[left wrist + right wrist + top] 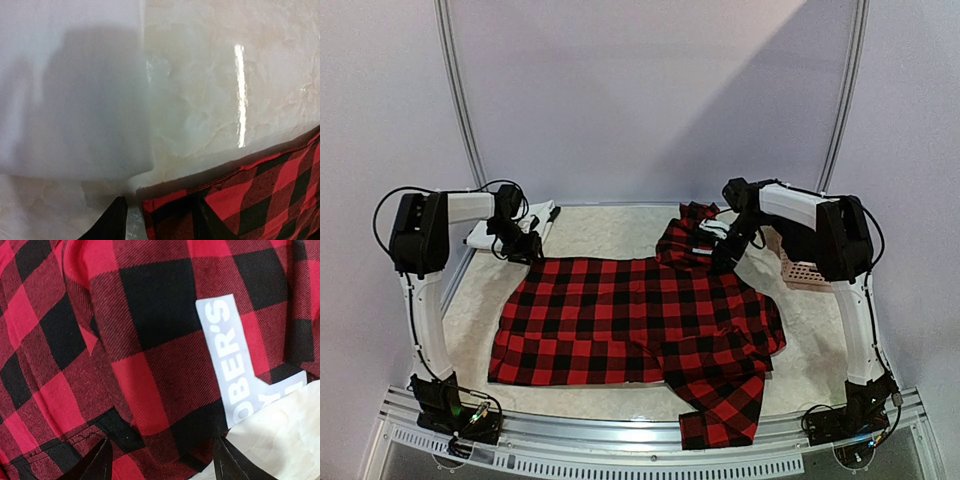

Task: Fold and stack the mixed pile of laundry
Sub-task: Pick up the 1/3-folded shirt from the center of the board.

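The red-and-black checked flannel shirt (640, 320) lies spread flat across the table, one sleeve reaching the near edge. My left gripper (527, 247) is open at the shirt's far left corner. In the left wrist view the corner (170, 212) lies between its spread fingers (112, 222). My right gripper (725, 252) is open over the shoulder end of the far sleeve. In the right wrist view its fingertips (97, 465) straddle flannel (150, 340) beside a white printed label (225, 355). The folded white cloth (510, 225) lies behind the left gripper and also shows in the left wrist view (70, 90). Dark green/black pieces are out of view.
A pink perforated basket (802, 270) stands at the far right behind the right arm. The table has a pale marbled cover (610, 225), also seen in the left wrist view (210, 80). Curved frame poles rise at the back corners.
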